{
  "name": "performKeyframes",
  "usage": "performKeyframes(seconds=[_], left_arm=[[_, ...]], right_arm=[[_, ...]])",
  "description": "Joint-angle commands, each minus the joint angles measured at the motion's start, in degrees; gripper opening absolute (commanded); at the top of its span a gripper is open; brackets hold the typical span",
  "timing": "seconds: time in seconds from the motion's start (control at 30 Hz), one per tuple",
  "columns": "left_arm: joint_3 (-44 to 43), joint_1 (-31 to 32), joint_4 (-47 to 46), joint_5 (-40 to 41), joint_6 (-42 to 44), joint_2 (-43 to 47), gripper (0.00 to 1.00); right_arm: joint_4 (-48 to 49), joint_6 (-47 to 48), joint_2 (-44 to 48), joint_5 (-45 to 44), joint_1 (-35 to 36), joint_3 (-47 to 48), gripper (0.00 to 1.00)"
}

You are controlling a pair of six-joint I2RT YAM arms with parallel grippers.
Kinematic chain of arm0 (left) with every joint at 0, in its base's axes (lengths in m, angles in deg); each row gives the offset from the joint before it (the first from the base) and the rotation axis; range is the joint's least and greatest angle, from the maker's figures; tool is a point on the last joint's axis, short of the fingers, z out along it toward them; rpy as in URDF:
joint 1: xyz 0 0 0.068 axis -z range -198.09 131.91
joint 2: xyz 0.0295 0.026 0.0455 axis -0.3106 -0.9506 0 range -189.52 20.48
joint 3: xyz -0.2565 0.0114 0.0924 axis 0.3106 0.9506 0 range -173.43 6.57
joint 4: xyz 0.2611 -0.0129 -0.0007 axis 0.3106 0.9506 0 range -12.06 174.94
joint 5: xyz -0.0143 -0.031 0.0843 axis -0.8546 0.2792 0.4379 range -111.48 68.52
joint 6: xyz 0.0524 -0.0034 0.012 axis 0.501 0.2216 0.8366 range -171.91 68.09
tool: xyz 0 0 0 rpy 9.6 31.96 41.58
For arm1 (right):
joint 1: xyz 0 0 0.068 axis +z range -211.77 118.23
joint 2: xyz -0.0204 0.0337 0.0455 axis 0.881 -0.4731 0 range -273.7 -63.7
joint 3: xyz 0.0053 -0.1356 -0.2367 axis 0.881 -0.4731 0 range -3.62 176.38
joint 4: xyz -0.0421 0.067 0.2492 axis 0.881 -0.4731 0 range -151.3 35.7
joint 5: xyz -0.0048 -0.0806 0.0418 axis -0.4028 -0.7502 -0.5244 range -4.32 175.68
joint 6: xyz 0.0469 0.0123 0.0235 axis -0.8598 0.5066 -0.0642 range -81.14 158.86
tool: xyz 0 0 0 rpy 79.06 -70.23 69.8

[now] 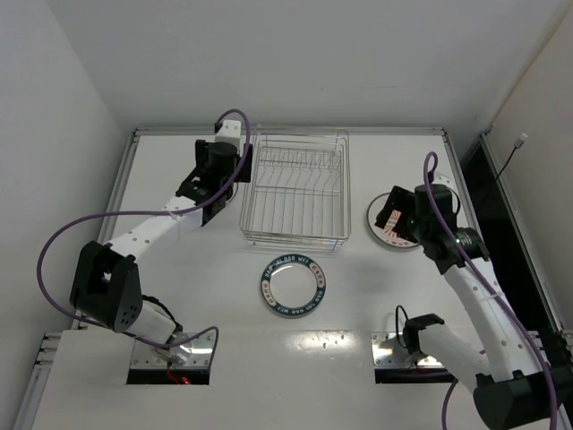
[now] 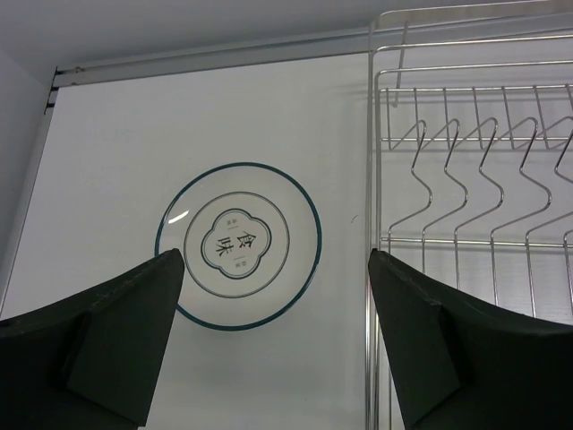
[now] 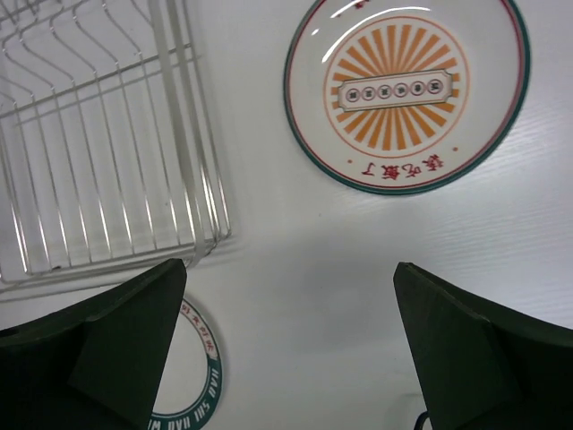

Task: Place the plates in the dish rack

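Chrome wire dish rack point(image 1: 295, 238) stands at mid-table; all three plates lie flat on the white table point(image 1: 385, 305) outside it, the blue-lettered plate point(image 1: 294, 287) in front, the sunburst plate point(image 3: 407, 90) just right, the pale grey plate point(image 2: 237, 244) just left. Left gripper point(image 2: 276, 260) hangs over the pale grey plate and right gripper point(image 3: 291, 266) over bare table beside the sunburst plate, each with its fingers spread wide apart.
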Motion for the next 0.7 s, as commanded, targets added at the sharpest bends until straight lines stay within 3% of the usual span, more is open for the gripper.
performKeyframes(seconds=[0.0,0.17,0.23,0.3,0.33,0.37,0.43,0.67], left_arm=[[0.46,0.54,-2.36,0.83,0.56,2.37,0.82],[0.46,0.54,-2.36,-0.32,0.04,1.85,0.82],[0.46,0.54,-2.36,-0.32,0.04,1.85,0.82],[0.46,0.54,-2.36,-0.84,-0.48,1.85,0.85],[0.46,0.54,-2.36,-0.84,-0.49,1.85,0.85],[0.46,0.54,-2.36,-0.84,-0.49,2.37,0.86],[0.46,0.54,-2.36,-0.84,-0.49,2.37,0.86],[-0.68,0.54,-1.84,-0.84,-1.72,2.90,0.89]], right_arm=[[-2.91,-0.80,2.26,-3.95,-1.62,-0.65,1.00],[-0.37,-4.14,3.06,-2.31,-7.84,-3.55,1.00],[2.68,-4.67,-0.09,2.43,-16.32,-5.55,1.00],[6.38,-5.90,-2.39,12.44,-23.29,-9.06,1.00],[11.27,-5.91,-3.70,17.00,-31.07,-13.26,1.00],[14.54,-6.78,-5.98,26.61,-34.45,-15.65,1.00],[22.34,-8.27,-7.23,34.14,-39.13,-21.18,1.00],[23.54,-5.03,-20.13,31.99,-42.57,-19.46,0.93]])
